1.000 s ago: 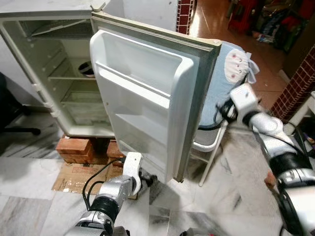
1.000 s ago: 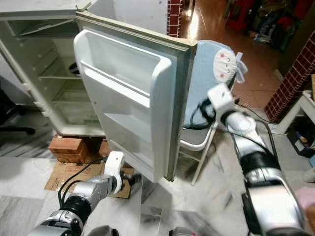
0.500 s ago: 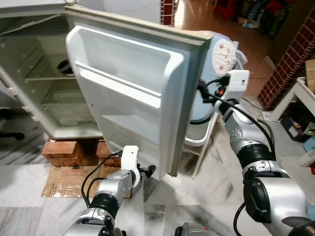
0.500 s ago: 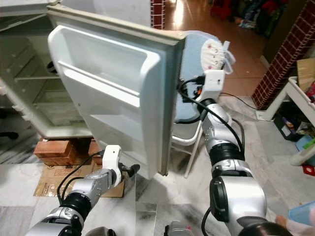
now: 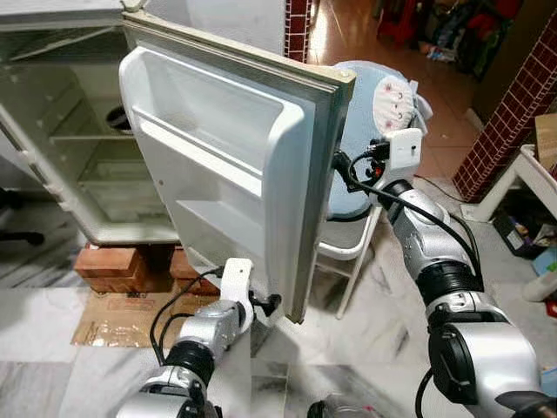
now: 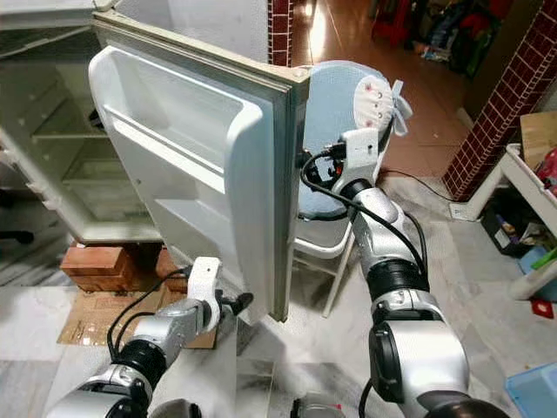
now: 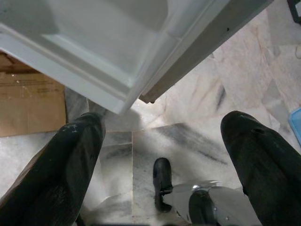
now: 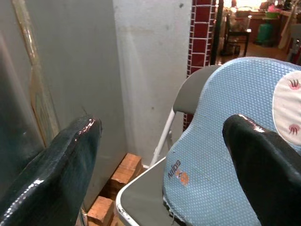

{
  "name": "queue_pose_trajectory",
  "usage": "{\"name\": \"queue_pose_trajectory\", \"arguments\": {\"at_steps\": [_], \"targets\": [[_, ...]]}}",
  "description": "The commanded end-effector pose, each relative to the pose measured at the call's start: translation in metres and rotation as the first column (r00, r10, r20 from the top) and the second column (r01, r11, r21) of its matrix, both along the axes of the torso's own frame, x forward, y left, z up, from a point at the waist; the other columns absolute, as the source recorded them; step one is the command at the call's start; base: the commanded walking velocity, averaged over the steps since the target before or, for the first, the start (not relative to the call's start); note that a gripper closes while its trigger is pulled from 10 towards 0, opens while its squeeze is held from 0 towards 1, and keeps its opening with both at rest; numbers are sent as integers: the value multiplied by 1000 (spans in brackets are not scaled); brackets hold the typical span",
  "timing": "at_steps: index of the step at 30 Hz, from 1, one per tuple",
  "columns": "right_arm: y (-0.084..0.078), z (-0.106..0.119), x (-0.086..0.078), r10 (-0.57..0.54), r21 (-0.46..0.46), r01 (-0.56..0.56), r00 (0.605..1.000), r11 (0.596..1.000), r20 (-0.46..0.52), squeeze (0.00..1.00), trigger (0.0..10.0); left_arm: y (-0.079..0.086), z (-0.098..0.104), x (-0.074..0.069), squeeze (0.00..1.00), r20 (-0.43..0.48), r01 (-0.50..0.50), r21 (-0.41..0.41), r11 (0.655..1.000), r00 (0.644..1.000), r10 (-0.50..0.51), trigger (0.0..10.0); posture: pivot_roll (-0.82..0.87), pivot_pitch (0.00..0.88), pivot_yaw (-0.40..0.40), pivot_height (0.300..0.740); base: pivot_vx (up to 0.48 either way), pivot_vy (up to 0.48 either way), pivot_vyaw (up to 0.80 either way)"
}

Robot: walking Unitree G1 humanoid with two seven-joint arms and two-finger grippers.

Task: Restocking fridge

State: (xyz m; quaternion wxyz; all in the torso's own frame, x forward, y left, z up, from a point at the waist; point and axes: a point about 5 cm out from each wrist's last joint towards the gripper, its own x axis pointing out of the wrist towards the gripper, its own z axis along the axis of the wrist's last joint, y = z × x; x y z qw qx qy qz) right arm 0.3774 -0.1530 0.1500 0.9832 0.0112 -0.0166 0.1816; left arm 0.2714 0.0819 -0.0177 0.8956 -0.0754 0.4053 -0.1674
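The fridge door [image 5: 235, 165] serves as the landmark: it stands swung well out from the fridge cabinet [image 5: 78, 148], its moulded inner shelves bare. The cabinet, raised on red bricks [image 5: 117, 261] over flattened cardboard [image 5: 117, 318], has empty wire shelves apart from a dark bowl-like thing [image 5: 117, 117] deep inside. The right gripper [image 6: 315, 170] is reached behind the door's free edge, at its outer face, fingers spread wide with nothing between them; its wrist view shows the grey outer panel on one side and the folding chair [image 8: 141, 202] with a blue dotted cushion [image 8: 225, 141] on the other, so it looks placed to steady or push the door from behind. The left gripper [image 5: 265, 305] hangs in front of the door's inner side, also open wide and empty, over the marble floor [image 7: 188, 122]. No groceries for restocking can be seen near the door.
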Motion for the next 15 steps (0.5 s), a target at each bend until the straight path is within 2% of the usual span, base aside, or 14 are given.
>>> {"name": "queue_pose_trajectory", "arguments": {"at_steps": [1,14,15], "targets": [[28,22,3,98,-12,-97,990,995,102,0,10000,-1,0,1,0,-1,-5,1,1000,1000,5,10000,-30,0,25,740,0,0,800],[42,26,1,125,-51,-119,983,992,134,0,10000,2,-1,2,0,-6,-27,23,999,1000,27,10000,-31,0,30,740,0,0,0],[43,26,1,131,-65,-123,981,990,143,0,10000,3,-1,2,0,-6,-27,23,999,1000,27,10000,-31,0,30,740,0,0,800]]}}
